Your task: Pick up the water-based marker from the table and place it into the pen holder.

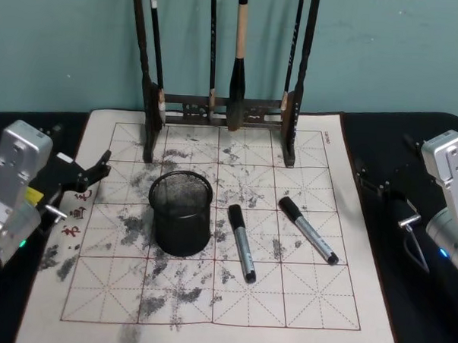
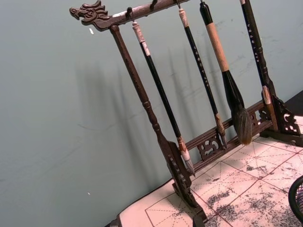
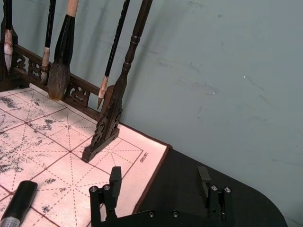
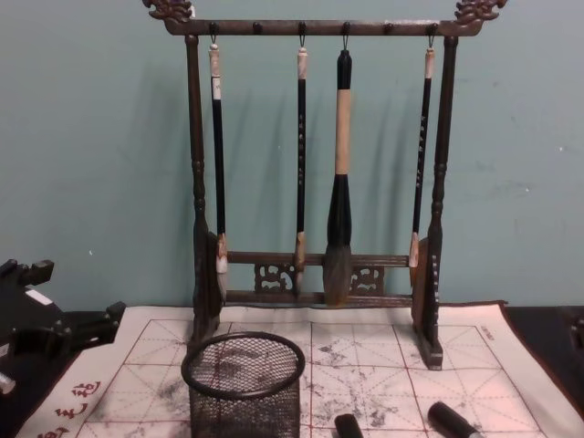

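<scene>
Two water-based markers with black caps and silver-grey barrels lie on the gridded mat of the table [image 1: 321, 145]: one [image 1: 241, 243] just right of the pen holder, the other [image 1: 308, 230] farther right. Their caps [image 4: 347, 425] [image 4: 452, 420] peek in at the chest view's lower edge, and one cap [image 3: 19, 201] shows in the right wrist view. The pen holder [image 1: 180, 213] [image 4: 242, 383], a black mesh cup, stands upright and empty at the mat's centre. My left gripper [image 1: 92, 173] [image 4: 64, 301] hovers open at the mat's left edge. My right gripper [image 1: 373, 181] [image 3: 158, 182] is open beyond the mat's right edge.
A tall dark wooden brush rack [image 1: 224, 110] [image 4: 315, 297] with several hanging brushes stands along the mat's far edge, in front of a teal wall. The mat's border lies on a black tabletop [image 1: 420, 316]. The near half of the mat has grey ink smudges.
</scene>
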